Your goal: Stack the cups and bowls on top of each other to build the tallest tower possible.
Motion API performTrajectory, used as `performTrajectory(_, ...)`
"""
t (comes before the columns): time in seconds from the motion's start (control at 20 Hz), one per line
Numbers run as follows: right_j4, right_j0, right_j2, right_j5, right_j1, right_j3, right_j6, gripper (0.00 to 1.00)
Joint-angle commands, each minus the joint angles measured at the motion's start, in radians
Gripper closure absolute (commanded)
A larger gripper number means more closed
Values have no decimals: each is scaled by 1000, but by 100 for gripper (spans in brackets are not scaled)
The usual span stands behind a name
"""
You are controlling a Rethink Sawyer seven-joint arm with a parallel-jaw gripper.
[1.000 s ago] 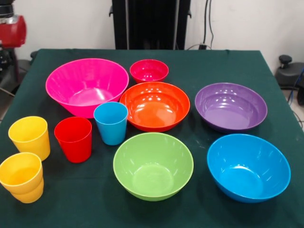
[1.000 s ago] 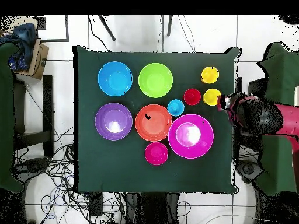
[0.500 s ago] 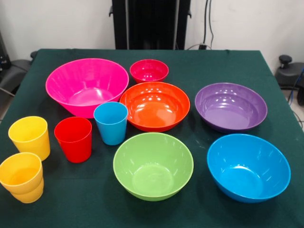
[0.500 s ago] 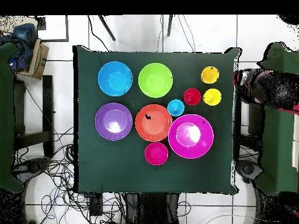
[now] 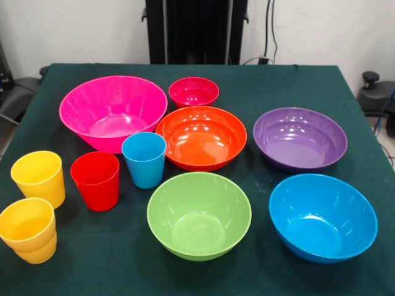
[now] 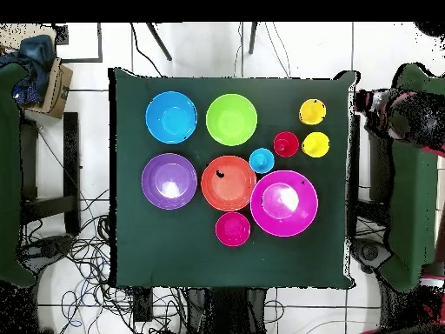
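Note:
All the bowls stand apart and upright on the green table (image 5: 259,86): hot pink (image 5: 113,111), small pink-red (image 5: 194,91), orange (image 5: 200,137), purple (image 5: 300,138), lime green (image 5: 199,214) and blue (image 5: 323,217). The cups stand at the left: light blue (image 5: 144,160), red (image 5: 95,180), and two yellow ones. No tower stands. The arm's end (image 6: 391,113) hangs off the table's right edge in the overhead view, beyond the yellow cups (image 6: 313,111); its gripper is not clear to me there.
A cardboard box (image 6: 54,87) and a dark frame (image 6: 43,174) sit off the table's left side in the overhead view. Cables (image 6: 78,252) lie on the tiled floor around the table.
The arm has swung away from the table's edge beside the yellow cups, out to the side, and has left the front view. No cup or bowl has moved.

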Motion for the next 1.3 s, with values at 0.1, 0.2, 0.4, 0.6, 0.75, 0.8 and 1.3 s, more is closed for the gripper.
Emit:
performTrajectory(0.1,-70,106,-60,165,116,-187,-228,0)
performTrajectory(0.2,-78,113,-66,148,123,-189,-218,0)
performTrajectory(0.4,-77,131,-74,149,135,-212,-205,0)
performTrajectory(0.6,-62,141,-74,152,142,-224,-203,0)
performTrajectory(0.75,-48,146,-72,143,150,-223,-203,0)
performTrajectory(0.8,-40,146,-68,144,155,-222,-208,0)
performTrajectory(1.3,-15,173,-36,152,199,-280,-217,0)
